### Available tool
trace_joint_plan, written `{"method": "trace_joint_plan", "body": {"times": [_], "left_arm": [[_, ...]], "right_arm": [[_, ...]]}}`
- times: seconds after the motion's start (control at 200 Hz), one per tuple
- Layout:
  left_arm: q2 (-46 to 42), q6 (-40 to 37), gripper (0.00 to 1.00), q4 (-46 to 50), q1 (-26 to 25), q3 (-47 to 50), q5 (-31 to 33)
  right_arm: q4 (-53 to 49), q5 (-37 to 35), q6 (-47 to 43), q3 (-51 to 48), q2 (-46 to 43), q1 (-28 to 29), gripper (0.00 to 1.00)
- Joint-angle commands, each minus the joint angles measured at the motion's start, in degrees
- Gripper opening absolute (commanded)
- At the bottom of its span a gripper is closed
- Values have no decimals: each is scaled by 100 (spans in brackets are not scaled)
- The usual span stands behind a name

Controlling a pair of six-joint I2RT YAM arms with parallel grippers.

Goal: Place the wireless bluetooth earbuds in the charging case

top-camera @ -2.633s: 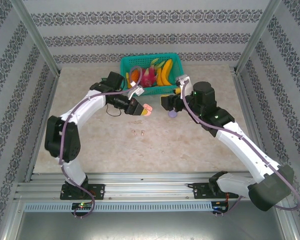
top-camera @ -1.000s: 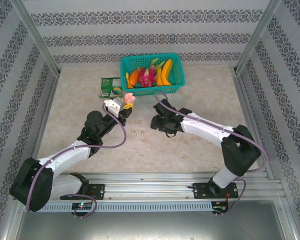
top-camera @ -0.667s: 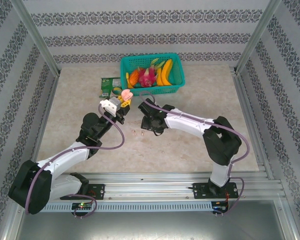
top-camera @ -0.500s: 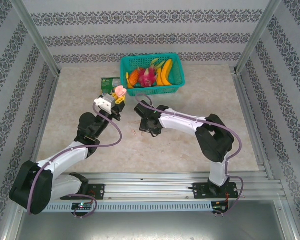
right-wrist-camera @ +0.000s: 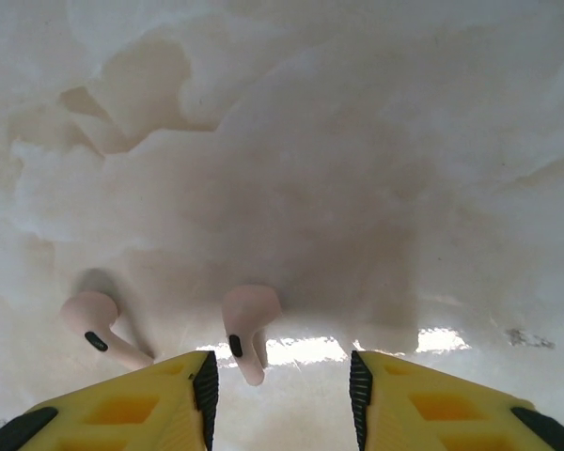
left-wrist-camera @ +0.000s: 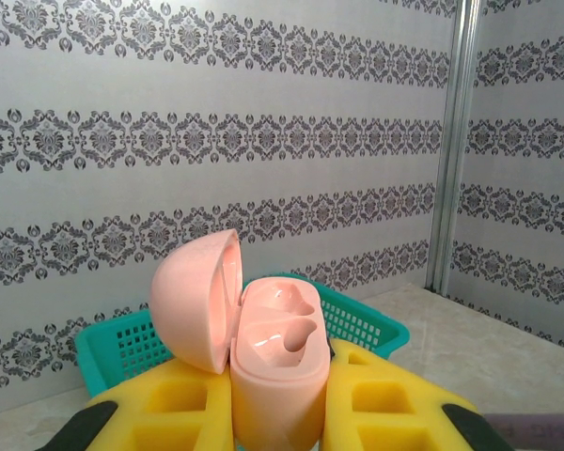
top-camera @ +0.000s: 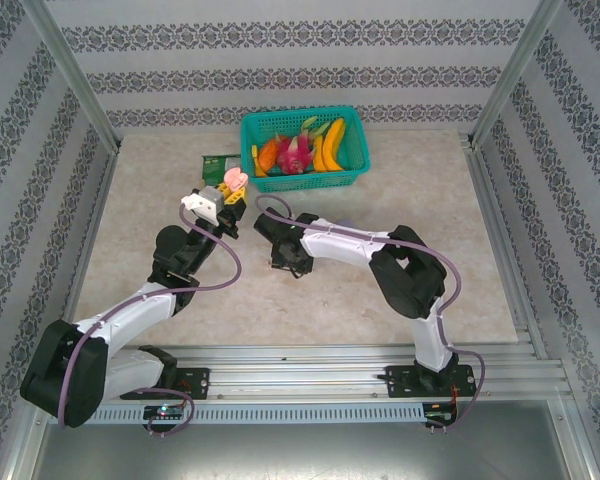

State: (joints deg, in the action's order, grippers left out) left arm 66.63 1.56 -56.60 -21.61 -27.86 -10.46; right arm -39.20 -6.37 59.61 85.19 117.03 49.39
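Item, left gripper [left-wrist-camera: 280,399]: clamping the round pink plastic charging case [left-wrist-camera: 274,362], which is sitting with its lid hinged open and both moulded wells empty, in front of the teal plastic basket [left-wrist-camera: 371,324].

Item, right gripper [right-wrist-camera: 282,376]: hanging low over the pale marbled counter [right-wrist-camera: 338,141], fingers parted and grasping nothing.

One small pinkish stemmed earbud [right-wrist-camera: 249,329] is lying between those fingers, close against one of them. Its twin [right-wrist-camera: 94,324] is lying just outside them, to the side.

Risk: being off-centre, the nearer earbud is liable to be pushed or flicked sideways by the first finger reaching it. A pinch on the stem alone could leave it twisting in the grip, spoiling its fit into the well.
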Motion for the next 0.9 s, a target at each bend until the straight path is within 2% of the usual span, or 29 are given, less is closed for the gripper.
{"method": "trace_joint_plan", "body": {"times": [0.0,0.894], "left_arm": [[-3,74,0,-413,86,8,-120],[-10,90,0,-372,120,48,-229]], "right_arm": [[-251,-136,-125,287,189,93,43],[-580,-235,-461,903,852,71,33]]}}
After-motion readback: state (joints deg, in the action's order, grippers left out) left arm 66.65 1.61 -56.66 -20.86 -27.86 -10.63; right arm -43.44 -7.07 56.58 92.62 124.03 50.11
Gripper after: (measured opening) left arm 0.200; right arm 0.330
